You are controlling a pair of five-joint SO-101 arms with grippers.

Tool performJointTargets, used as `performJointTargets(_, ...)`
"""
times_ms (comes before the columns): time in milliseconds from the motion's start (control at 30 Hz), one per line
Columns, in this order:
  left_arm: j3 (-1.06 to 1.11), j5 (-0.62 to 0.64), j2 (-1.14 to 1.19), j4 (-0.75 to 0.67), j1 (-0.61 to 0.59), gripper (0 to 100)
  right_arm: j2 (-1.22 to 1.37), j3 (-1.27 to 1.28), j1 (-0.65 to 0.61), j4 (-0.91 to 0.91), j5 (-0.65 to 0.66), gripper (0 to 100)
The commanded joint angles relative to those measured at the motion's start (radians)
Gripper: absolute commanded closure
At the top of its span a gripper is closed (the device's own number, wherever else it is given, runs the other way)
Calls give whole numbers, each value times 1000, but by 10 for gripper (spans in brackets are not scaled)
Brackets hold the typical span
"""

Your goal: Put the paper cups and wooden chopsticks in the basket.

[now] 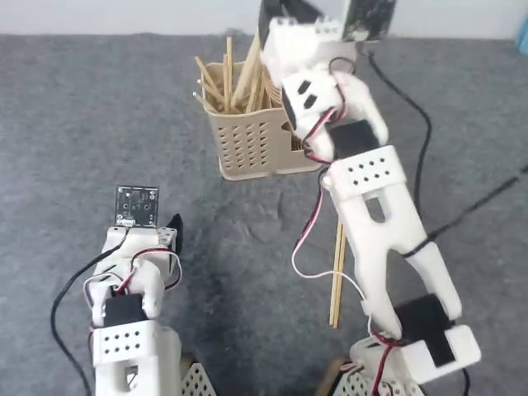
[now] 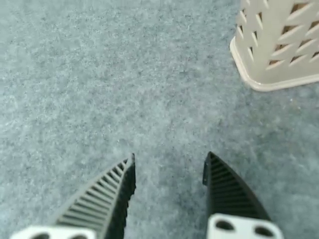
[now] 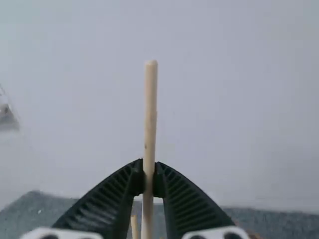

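A beige perforated basket point(image 1: 252, 140) stands at the back middle of the grey carpet, with several wooden chopsticks point(image 1: 227, 74) sticking up out of it. My right gripper point(image 3: 148, 180) is raised over the basket and shut on one wooden chopstick point(image 3: 150, 119), which points straight out past the fingertips. Two loose chopsticks lie on the carpet beside the right arm. My left gripper point(image 2: 169, 167) hovers low over bare carpet at the front left, open with nothing between its fingers; the basket's corner point(image 2: 279, 45) is ahead of it.
The right arm point(image 1: 375, 214) stretches from the front right up to the basket, partly covering its right side. Black cables point(image 1: 412, 124) trail across the carpet at the right. Bare grey carpet lies at the left and centre.
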Motion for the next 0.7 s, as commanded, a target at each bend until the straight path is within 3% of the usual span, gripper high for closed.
performJointTargets(0, -7, -12, -18, -26, 9, 787, -12, 51, -45, 4, -12, 976)
performJointTargets(200, -7, -12, -18, -26, 9, 787, -35, 58, -104, 7, -8, 820)
performJointTargets(467, -7, -12, -18, -26, 8, 787, -283, 20, -99, 234, -8, 857)
performJointTargets(667, -7, -12, -18, -26, 8, 787, -542, 25, -30, 568, -8, 857)
